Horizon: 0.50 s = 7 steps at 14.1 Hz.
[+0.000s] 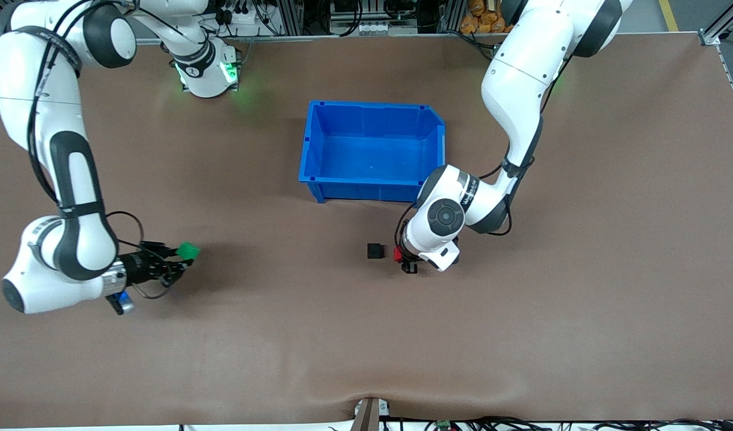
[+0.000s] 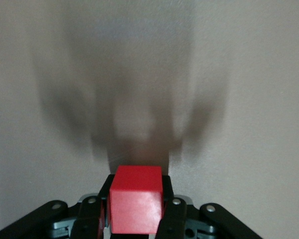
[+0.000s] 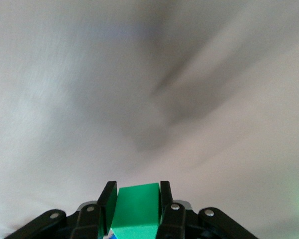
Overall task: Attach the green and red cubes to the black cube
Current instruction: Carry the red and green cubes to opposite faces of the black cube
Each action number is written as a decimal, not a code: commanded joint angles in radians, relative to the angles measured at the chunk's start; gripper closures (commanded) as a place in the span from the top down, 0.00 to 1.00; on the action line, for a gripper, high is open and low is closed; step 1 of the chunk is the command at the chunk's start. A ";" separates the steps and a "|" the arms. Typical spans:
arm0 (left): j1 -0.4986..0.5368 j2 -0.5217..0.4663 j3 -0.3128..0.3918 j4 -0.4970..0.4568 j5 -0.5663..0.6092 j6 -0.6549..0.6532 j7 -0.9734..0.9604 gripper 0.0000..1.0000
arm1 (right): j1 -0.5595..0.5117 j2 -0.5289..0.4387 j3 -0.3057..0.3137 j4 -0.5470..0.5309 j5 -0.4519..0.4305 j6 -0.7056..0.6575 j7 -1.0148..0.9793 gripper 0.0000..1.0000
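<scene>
Black cube [image 1: 375, 251] beside left gripper [image 1: 404, 261] (holding red cube [image 1: 397, 254]), blue bin [image 1: 318, 179] farther

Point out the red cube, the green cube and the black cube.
red cube [image 2: 135, 205], left wrist view, on its front face.
green cube [image 3: 135, 208], right wrist view, on its top face.
black cube [image 1: 375, 251], front view, on its top face.
</scene>
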 commanded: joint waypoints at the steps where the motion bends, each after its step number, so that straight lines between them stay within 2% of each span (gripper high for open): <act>1: -0.026 0.023 0.010 0.029 -0.022 0.020 -0.041 0.00 | 0.055 -0.004 0.002 0.005 0.066 -0.001 0.193 0.00; 3: -0.055 0.040 0.012 0.044 -0.021 0.040 -0.075 0.00 | 0.118 -0.007 0.002 0.008 0.108 0.034 0.350 0.00; 7: -0.070 0.052 0.018 0.050 -0.015 0.041 -0.090 0.00 | 0.291 -0.003 0.001 0.000 0.152 0.247 0.624 0.00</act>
